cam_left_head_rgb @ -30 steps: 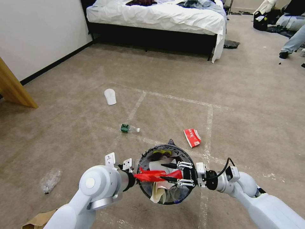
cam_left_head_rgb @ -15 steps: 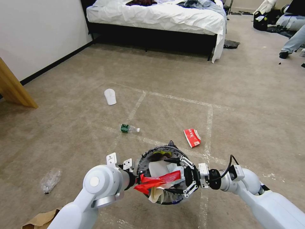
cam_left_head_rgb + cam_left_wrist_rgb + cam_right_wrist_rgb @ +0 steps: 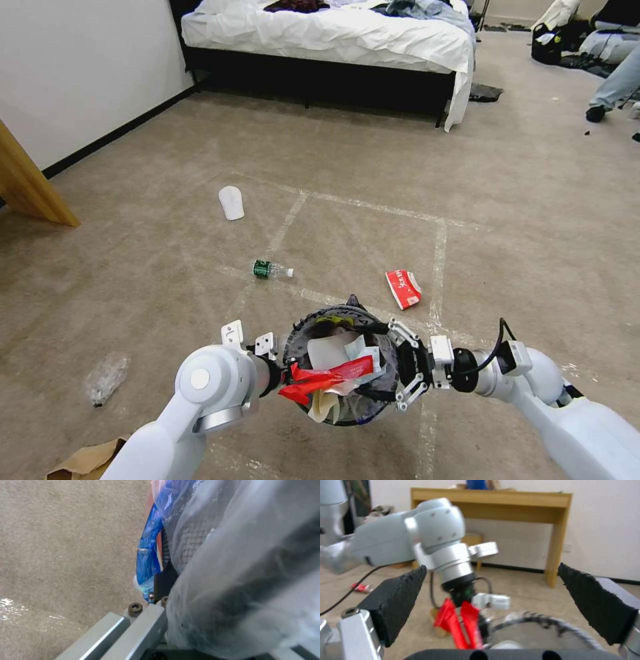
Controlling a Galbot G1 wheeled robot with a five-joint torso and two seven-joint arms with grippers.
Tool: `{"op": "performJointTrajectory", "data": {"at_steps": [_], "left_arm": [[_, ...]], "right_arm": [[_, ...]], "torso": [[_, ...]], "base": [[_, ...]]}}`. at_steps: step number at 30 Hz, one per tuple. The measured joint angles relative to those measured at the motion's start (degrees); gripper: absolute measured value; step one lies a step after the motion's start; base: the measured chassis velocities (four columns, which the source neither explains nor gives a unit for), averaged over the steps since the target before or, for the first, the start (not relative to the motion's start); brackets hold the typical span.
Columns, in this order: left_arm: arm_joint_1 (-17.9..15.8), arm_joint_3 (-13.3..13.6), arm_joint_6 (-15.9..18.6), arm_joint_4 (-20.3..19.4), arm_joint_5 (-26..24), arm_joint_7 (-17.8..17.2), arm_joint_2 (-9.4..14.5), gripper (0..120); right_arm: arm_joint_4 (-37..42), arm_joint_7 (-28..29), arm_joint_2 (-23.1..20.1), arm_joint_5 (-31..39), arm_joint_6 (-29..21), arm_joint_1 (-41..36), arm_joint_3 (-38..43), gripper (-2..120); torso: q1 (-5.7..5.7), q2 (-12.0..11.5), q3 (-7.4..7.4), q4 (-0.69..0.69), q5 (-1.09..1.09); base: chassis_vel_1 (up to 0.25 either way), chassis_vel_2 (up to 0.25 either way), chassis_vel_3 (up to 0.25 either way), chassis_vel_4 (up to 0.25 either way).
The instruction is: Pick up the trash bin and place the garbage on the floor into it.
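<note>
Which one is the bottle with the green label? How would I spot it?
Start at the bed and come down the carpet to the taped square. The bottle lies on its side at the square's left line, below the white slipper. Its green label marks it out.

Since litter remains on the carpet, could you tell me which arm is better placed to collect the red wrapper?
Probably the right: the right gripper has open, empty jaws, while the left gripper holds the trash bin; the red wrapper lies rightward.
</note>
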Motion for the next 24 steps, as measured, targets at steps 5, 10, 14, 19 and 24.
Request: {"op": "performJointTrajectory", "data": {"at_steps": [5, 10, 14, 19, 24], "left_arm": [[1.22, -1.13, -0.01, -0.67, 0.49, 0.23, 0.44, 0], [2.47, -2.08, -0.01, -1.51, 1.13, 0.34, 1.05, 0], [3.19, -2.8, -0.01, -1.89, 1.84, 0.37, 0.93, 0], [3.63, -3.28, -0.01, -2.05, 2.58, 0.63, 0.88, 0], [3.72, -4.26, -0.01, -1.86, 3.71, 0.95, 0.33, 0]], "right_arm": [[-0.23, 1.9, 0.39, 1.55, 0.08, -0.21, 2.0, 100], [-1.0, 3.64, 1.08, 2.14, 0.41, -1.24, 3.61, 100], [-1.63, 5.59, 1.69, 2.62, 0.92, -2.28, 4.38, 100], [-2.39, 9.17, 2.39, 3.43, 1.59, -2.78, 4.74, 100], [-3.25, 15.41, 3.05, 4.64, 1.99, -4.34, 6.12, 100]], "torso": [[0.0, 0.0, 0.0, 0.0, 0.0], [0.0, 0.0, 0.0, 0.0, 0.0], [0.0, 0.0, 0.0, 0.0, 0.0], [0.0, 0.0, 0.0, 0.0, 0.0], [0.0, 0.0, 0.0, 0.0, 0.0]], "base": [[0.0, 0.0, 0.0, 0.0], [0.0, 0.0, 0.0, 0.0], [0.0, 0.0, 0.0, 0.0], [0.0, 0.0, 0.0, 0.0], [0.0, 0.0, 0.0, 0.0]]}}
